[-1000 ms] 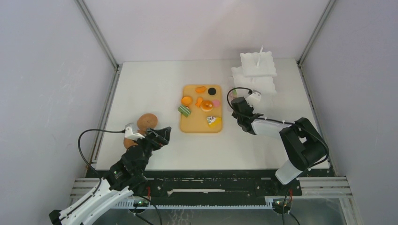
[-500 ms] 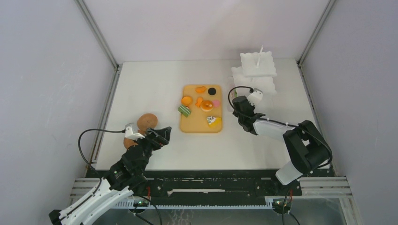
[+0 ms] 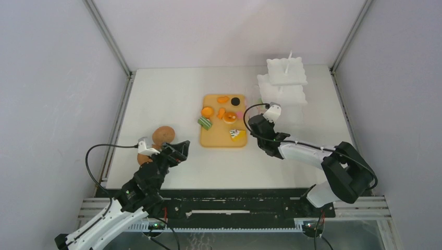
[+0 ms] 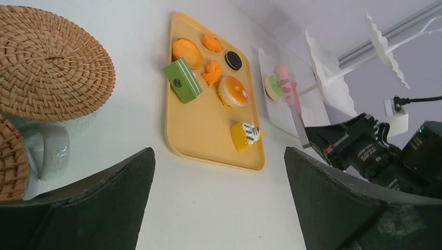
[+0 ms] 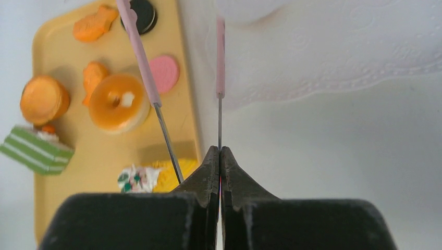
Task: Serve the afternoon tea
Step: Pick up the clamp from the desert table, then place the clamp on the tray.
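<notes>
**Top view:** Serving looks barely begun. The pastries (image 3: 223, 115) lie on the tan tray (image 3: 215, 138). The white tiered stand (image 3: 285, 78), at 2 o'clock from the tray, holds a green-topped doughnut on its lowest plate. Two coasters (image 3: 164, 134) sit at 8 o'clock, beside the left claw (image 3: 180, 150). The right claw (image 3: 256, 124) hangs at the tray's 3 o'clock edge.

**Left wrist:** The left claw (image 4: 219, 151) gapes wide and holds nothing. The coasters (image 4: 52, 62) are round coiled wicker, next to a glossy pale mug (image 4: 49, 151). The pastries look like smooth plastic: a striped green block (image 4: 182, 80) and a yellow wedge (image 4: 245, 136).

**Right wrist:** The right claw (image 5: 219, 151) is pinched tight on thin metal tongs (image 5: 148, 78) with pink sleeves. The tongs' arms are splayed, and a flat pink round (image 5: 164, 73) lies between them at the tray's edge.
</notes>
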Tool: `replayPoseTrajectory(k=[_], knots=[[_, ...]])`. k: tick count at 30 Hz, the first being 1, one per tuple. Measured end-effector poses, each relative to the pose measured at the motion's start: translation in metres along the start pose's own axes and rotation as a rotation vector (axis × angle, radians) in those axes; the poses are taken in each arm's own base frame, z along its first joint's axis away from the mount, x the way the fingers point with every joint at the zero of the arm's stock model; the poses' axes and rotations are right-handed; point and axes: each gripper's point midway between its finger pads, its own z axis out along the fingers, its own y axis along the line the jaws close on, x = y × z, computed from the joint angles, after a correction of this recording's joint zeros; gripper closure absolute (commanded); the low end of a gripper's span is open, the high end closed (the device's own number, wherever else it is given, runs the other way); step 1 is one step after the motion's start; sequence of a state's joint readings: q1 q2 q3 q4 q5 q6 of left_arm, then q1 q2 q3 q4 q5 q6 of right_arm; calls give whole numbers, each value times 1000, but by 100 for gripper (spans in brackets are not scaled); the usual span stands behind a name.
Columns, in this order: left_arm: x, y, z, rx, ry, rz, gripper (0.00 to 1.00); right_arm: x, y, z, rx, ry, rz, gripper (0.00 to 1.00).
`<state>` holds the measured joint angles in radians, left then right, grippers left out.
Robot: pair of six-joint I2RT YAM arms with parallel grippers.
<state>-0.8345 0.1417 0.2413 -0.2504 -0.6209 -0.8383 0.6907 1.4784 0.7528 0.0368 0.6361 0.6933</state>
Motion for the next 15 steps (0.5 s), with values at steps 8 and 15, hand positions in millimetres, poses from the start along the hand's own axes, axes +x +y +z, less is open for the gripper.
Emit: replayPoseTrajectory(k=[8,15], knots=[[-4,-2,-2,13,-12,-13,2,29,11,-54,-99,21,-121,100],[-4,-2,-2,14,-12,-15,2,66,40,-105,-252,54,-253,100]])
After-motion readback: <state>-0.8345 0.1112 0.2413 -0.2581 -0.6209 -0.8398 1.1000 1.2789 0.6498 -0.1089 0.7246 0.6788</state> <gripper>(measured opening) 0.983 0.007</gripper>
